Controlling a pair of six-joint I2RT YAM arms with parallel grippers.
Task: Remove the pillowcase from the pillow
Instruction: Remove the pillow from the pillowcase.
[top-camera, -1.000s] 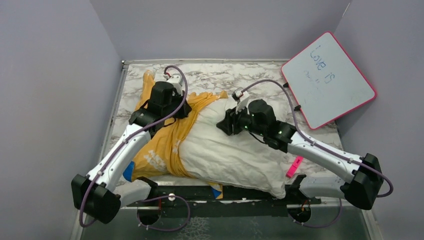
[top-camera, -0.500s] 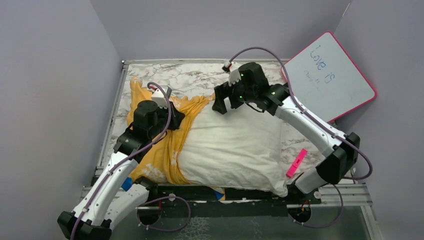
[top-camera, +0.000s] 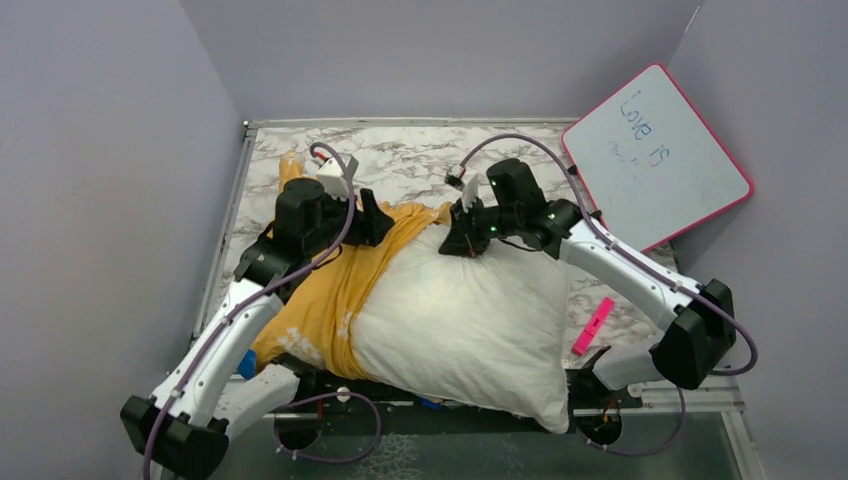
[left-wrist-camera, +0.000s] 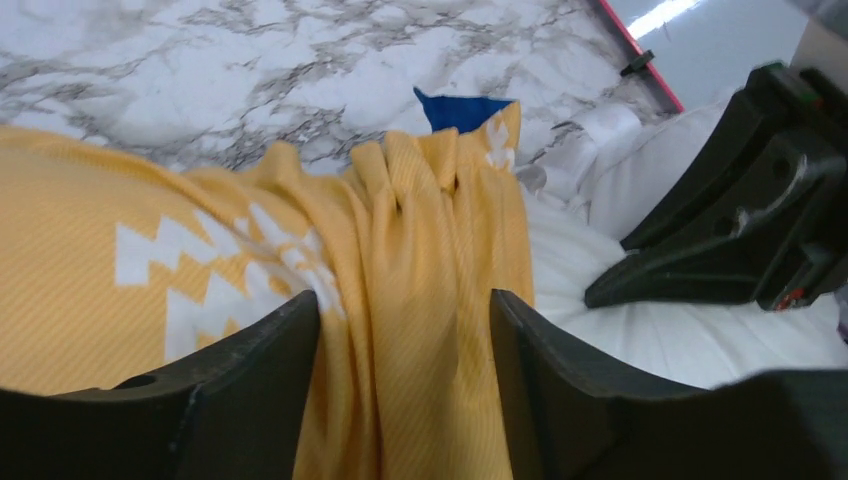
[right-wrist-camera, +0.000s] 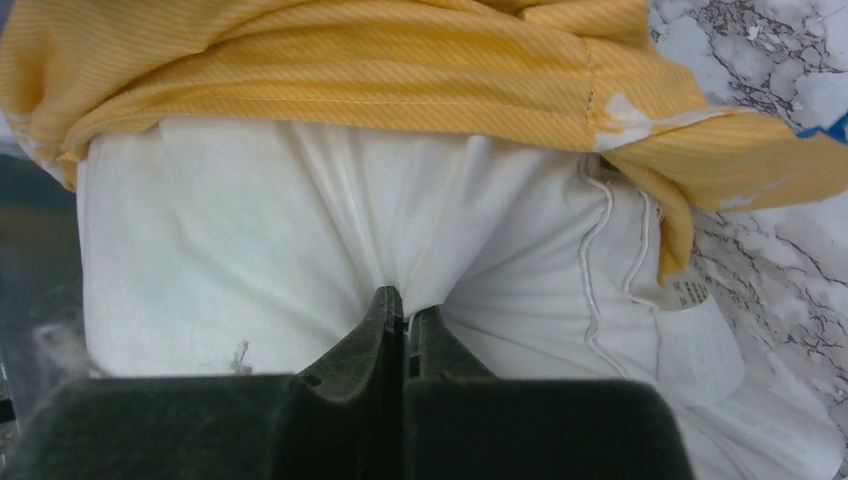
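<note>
**Setting.** Booth with lilac-grey walls. Marble-pattern counter (top-camera: 400, 150). A whiteboard (top-camera: 655, 160) leans at the far right. A pink marker (top-camera: 590, 332) lies near the pillow's right edge.

**Top view.** Pillow (top-camera: 470, 320): white and plump, lying across the counter, with its near corner over the front edge. Case (top-camera: 330, 300): orange face up, bunched over the pillow's left end only, so most of the pillow is bare. Left claw (top-camera: 372, 222): on the case's far side. Right claw (top-camera: 462, 240): on the pillow's far edge, just beside the orange hem.

**Left wrist view.** Jaws part-way apart, with a thick gather of orange cloth filling the gap. It is not pinched: the jaws are opening, and the pads sit low in the frame. A blue corner shows beyond.

**Right wrist view.** Jaws fully together on a small fold of the pillow's white shell, just below the hem. A sewn label (right-wrist-camera: 690, 300) lies to the right.

**Handling.**
- Case: thin, limp and likely slick. It should drag and stretch rather than lift. It is best taken as a gathered bunch near the hem or the closed end.
- Pillow: light and soft. A pinch of the shell holds cloth only and may slip, so the seam would give surer hold.
- Counter: looks smooth, so an unanchored pillow would probably slide along with the case.
</note>
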